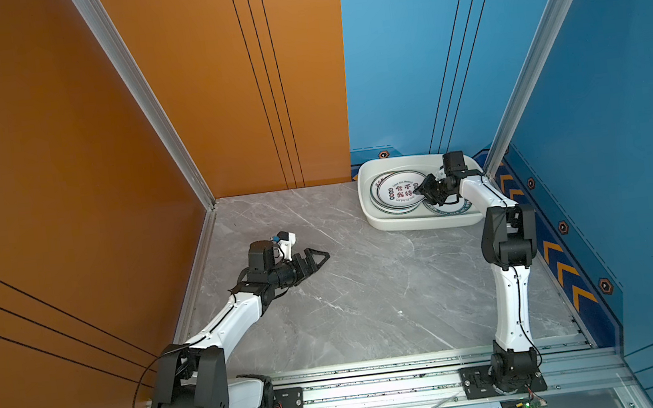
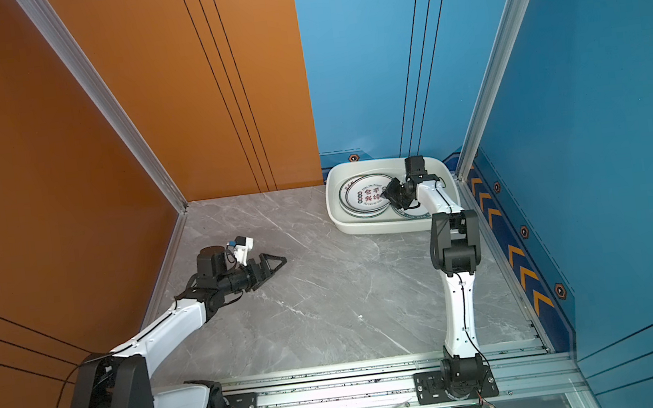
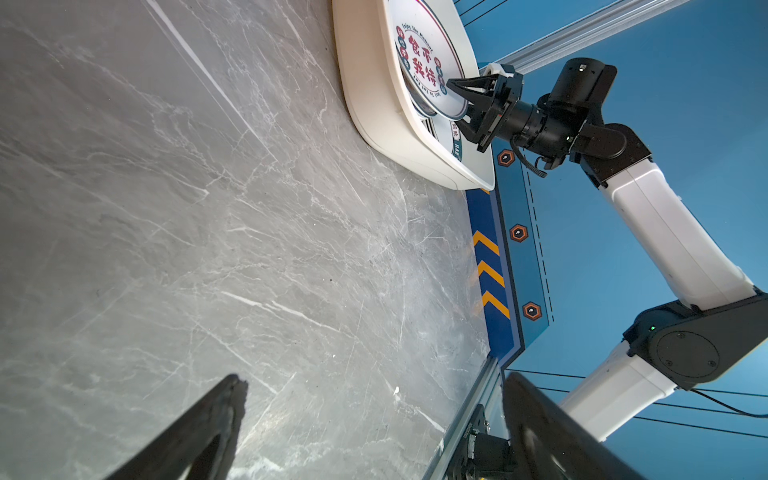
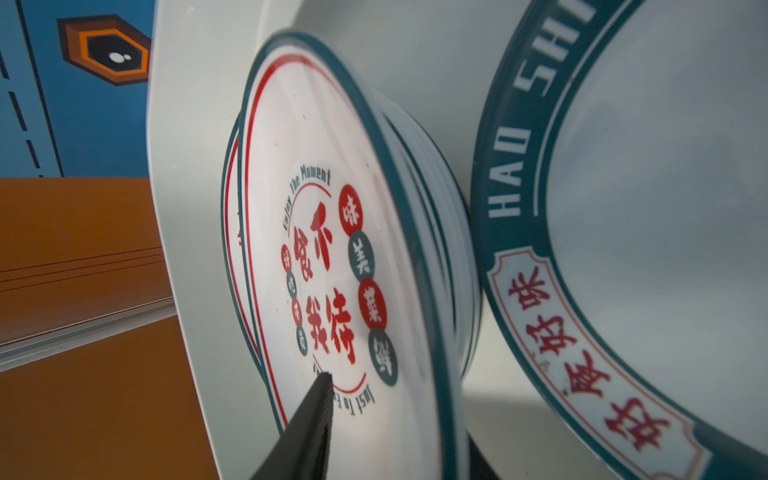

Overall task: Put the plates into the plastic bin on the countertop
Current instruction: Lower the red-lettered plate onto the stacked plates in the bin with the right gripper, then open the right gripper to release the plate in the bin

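Left wrist view alone shows right tool [image 3: 457,103] grasping rim of top plate [image 3: 419,54] inside bin [image 3: 365,95]; left tool [image 1: 320,257] released, over desk [image 1: 369,300].

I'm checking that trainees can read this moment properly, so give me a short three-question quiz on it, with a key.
1. True or false: a plate lies on the countertop outside the bin.
2. The left gripper is: A) open, with nothing between its fingers; B) shut on a plate; C) inside the bin.
3. Which plate's rim sits between the fingers of the right gripper?

Key:
1. False.
2. A.
3. The top plate with red characters, in the bin.
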